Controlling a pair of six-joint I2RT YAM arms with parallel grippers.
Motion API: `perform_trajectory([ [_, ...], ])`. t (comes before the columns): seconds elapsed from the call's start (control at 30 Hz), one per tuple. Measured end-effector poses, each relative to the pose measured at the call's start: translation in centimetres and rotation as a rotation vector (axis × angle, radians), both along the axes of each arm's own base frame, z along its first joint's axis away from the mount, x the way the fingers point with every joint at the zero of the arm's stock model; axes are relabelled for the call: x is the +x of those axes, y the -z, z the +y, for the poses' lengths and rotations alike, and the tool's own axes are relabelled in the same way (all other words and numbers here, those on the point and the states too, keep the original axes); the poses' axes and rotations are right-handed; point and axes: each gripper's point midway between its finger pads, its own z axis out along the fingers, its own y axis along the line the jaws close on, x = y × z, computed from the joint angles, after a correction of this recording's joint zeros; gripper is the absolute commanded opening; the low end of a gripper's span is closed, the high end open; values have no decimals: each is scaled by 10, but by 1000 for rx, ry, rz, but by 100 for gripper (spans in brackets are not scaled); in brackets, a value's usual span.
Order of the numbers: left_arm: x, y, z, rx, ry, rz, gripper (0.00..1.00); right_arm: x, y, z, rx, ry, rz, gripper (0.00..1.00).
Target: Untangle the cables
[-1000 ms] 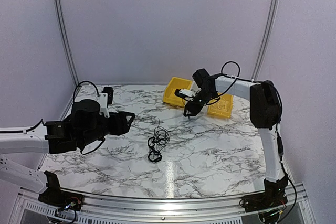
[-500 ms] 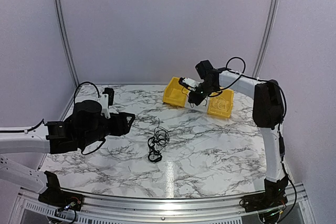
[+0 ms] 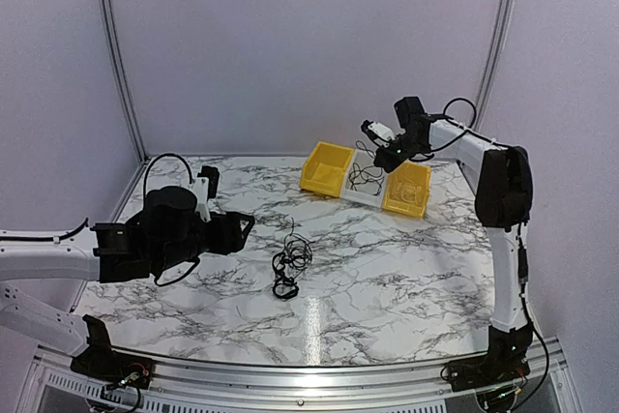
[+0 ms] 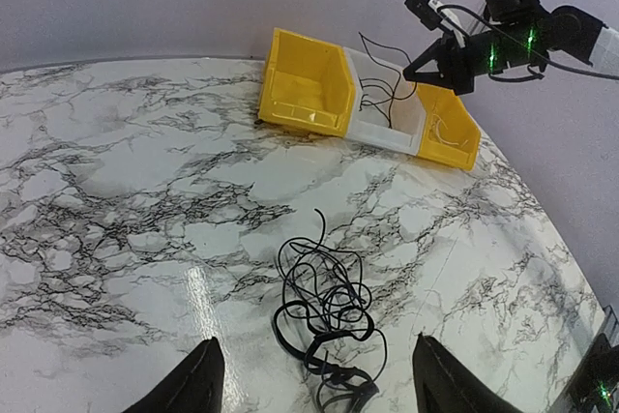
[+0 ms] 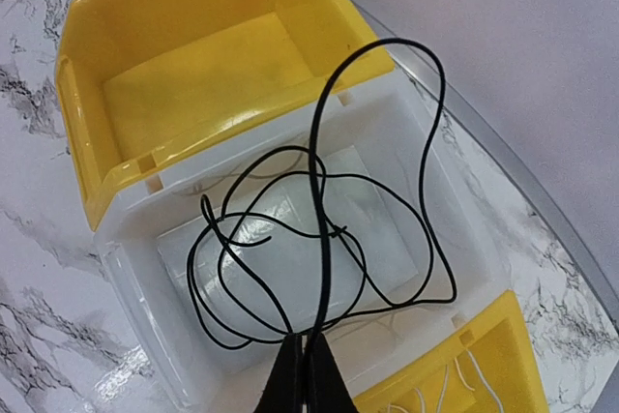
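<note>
We see the right gripper [image 5: 308, 374] pinched together on one black cable [image 5: 322, 191], raised above the white bin [image 5: 145, 316] that sits between two yellow bins [image 5: 193, 74]. The cable hangs from the gripper in loose loops down into that white bin. The tangle of cables [image 4: 324, 321] lies mid-desk [image 4: 97, 191], ahead of the left gripper [image 4: 319, 379], whose jaws stand apart on nothing. The tangle's long axis runs from the near edge toward the bins, one loose end pointing that way.
</note>
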Motion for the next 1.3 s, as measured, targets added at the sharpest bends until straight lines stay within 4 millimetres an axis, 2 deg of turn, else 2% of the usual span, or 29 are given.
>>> perform_trajectory([
  [0.33,-2,1,-2,-6,7,8,70,4,38,16,-11,-48,39,0],
  [0.57,-2,3,-3,-2,8,13,70,2,44,20,-36,-69,40,0],
  [0.93,-1,3,-4,-5,8,11,70,-20,66,35,-109,-133,66,0],
  [1.17,0,4,-7,-10,9,8,70,-32,73,34,-153,-157,81,0],
  [1.2,0,3,-7,-12,10,7,70,-32,72,33,-158,-156,80,1],
  [1.3,0,3,-8,-16,12,5,70,-33,71,31,-172,-154,76,17],
])
